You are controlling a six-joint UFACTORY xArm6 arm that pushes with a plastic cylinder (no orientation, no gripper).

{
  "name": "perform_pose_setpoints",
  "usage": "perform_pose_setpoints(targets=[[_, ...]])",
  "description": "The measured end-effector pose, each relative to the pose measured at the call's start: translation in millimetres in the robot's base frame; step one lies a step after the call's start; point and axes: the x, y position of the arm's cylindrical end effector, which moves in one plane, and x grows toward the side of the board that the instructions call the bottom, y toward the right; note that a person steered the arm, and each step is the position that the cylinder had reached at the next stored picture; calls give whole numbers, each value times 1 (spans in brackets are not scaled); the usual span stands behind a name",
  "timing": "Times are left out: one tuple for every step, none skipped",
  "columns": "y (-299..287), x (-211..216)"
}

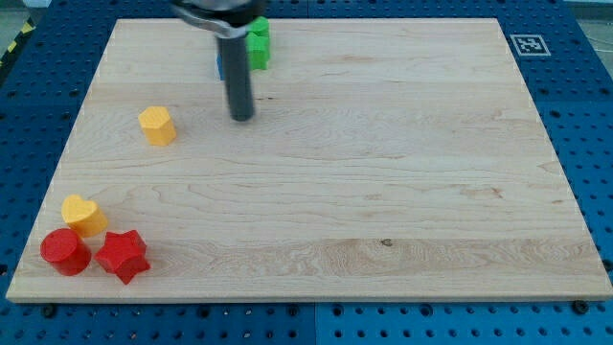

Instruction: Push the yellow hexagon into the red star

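Note:
The yellow hexagon (157, 126) lies on the wooden board (383, 172) at the view's left, upper half. The red star (122, 256) lies at the bottom left corner, well below the hexagon. My tip (242, 117) rests on the board to the right of the hexagon, with a clear gap between them, and far above the star. The rod rises toward the view's top and covers part of the blue blocks.
A yellow heart (84, 215) and a red cylinder (64, 251) sit beside the red star. Green blocks (259, 44) and a partly hidden blue block (220, 63) cluster at the top, just above my tip. A fiducial marker (528, 44) is at the top right.

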Motion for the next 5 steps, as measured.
perform_pose_setpoints(targets=[[-58, -12], [-76, -14], [-78, -8], [-78, -7], [-78, -5]])
